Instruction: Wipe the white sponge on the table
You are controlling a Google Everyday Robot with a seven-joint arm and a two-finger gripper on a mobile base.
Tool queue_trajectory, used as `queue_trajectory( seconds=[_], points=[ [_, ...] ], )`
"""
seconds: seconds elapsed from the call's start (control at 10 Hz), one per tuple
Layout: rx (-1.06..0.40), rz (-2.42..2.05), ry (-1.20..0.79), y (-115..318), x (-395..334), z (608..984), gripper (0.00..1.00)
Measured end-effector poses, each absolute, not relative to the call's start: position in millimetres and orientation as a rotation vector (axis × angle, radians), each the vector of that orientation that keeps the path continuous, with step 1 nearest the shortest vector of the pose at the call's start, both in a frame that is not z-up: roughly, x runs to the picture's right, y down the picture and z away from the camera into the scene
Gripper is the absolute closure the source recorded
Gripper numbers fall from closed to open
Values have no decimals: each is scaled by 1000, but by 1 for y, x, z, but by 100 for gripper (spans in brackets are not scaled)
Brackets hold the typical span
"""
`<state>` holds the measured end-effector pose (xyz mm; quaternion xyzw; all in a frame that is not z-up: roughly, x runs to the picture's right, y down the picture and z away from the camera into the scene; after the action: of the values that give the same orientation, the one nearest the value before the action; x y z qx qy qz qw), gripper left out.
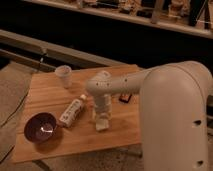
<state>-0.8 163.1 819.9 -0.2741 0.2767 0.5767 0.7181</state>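
Gripper pointing down, closed, with no sponge in it
The gripper's white end is above the table near its middle, under the arm's wrist; a white bottle lies just to the left, a dark bowl beyond it at the front corner, and a pale cup stands farther back

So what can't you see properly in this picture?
Camera view: the white sponge can't be made out; the small white block is part of the shut gripper.
Small dark object on the light-brown wooden table: half behind the white arm, too blurred to name.
Long white bottle: print too small.
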Motion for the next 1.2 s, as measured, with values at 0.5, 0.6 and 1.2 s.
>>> queue_trajectory(
  seconds=[0.5, 0.6, 1.2],
  points=[
    [-593, 1214, 601, 143, -26, 838, 100],
    [-592, 1199, 597, 140, -34, 841, 100],
    [-646, 1137, 569, 155, -89, 808, 100]
  ],
)
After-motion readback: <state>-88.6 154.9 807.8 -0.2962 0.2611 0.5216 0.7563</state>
